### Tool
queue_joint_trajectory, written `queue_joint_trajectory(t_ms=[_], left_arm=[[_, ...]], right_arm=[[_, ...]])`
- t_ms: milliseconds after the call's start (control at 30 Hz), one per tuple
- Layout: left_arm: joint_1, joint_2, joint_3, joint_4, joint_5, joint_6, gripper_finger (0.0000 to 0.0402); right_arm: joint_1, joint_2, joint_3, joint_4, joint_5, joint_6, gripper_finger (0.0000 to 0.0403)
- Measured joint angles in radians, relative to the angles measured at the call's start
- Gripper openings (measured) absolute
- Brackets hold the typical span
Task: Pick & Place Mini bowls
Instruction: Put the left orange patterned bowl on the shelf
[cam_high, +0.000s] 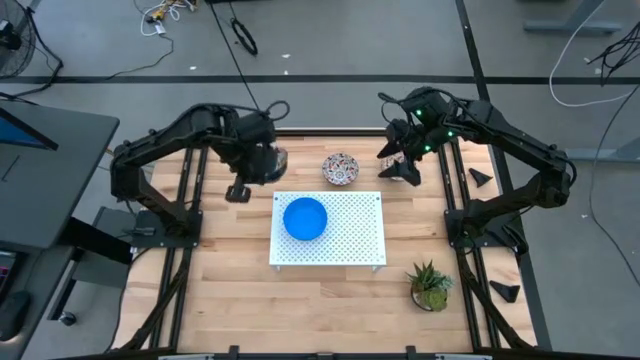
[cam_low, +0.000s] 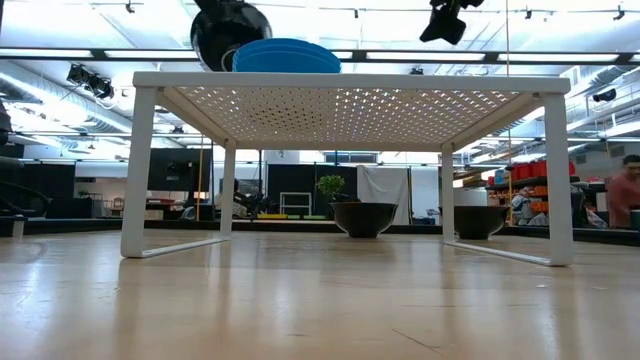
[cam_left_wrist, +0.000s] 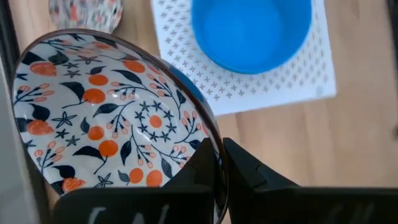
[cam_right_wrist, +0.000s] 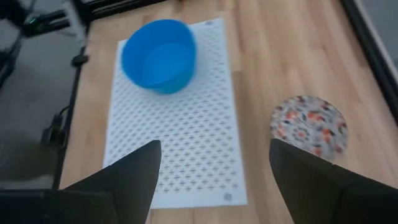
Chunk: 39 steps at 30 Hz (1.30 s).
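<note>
My left gripper (cam_high: 266, 162) hangs over the table's far left, just off the white perforated board (cam_high: 350, 245), shut on a white floral mini bowl (cam_left_wrist: 106, 118). A blue mini bowl (cam_high: 305, 218) stands on the board's left half (cam_left_wrist: 249, 31). Another floral mini bowl (cam_high: 340, 168) rests on the wood beyond the board's far edge (cam_right_wrist: 309, 124). My right gripper (cam_high: 400, 165) hovers open at the far right, above and beside that bowl, with nothing between its fingers (cam_right_wrist: 211, 168). My left gripper pinches the floral bowl's rim (cam_left_wrist: 214, 140), one finger (cam_left_wrist: 199, 165) inside the bowl and the other (cam_left_wrist: 249, 168) outside its wall. The fingers come steeply from above. The bowl hangs lifted clear of the table, tilted, its patterned inside turned toward the wrist camera.
A small green potted plant (cam_high: 430, 285) stands near the table's right front, past the board's corner. The board is a raised rack on thin legs (cam_low: 135, 170), with open room beneath it. Bare wood lies in front of the board.
</note>
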Motion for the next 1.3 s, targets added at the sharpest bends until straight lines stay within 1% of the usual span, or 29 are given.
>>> queue_joint_trajectory(t_ms=[333,433,567,733,1000,1133,1300], left_arm=[[-0.097,0.001,0.000,0.001,-0.127,0.377,0.0013],[-0.125,0.003,0.000,0.024,-0.160,0.466,0.0013],[-0.161,0.005,0.000,0.093,-0.167,0.552,0.0013],[-0.199,0.005,0.000,0.196,-0.167,0.607,0.0013],[-0.261,0.054,0.000,0.226,-0.161,0.624,0.0013],[-0.284,0.091,-0.001,0.236,-0.160,0.629,0.0013],[-0.309,0.118,-0.001,0.298,-0.159,0.646,0.0013]], right_arm=[[0.102,0.000,0.000,0.012,-0.010,-0.122,0.0302],[0.122,0.000,0.000,0.026,-0.010,-0.160,0.0302],[0.149,0.000,0.000,0.057,-0.010,-0.192,0.0302],[0.181,0.000,0.000,0.087,-0.032,-0.207,0.0302],[0.248,0.000,0.000,0.148,-0.044,-0.284,0.0302],[0.277,0.000,0.000,0.219,-0.044,-0.308,0.0302],[0.313,0.000,0.000,0.296,-0.010,-0.347,0.0302]])
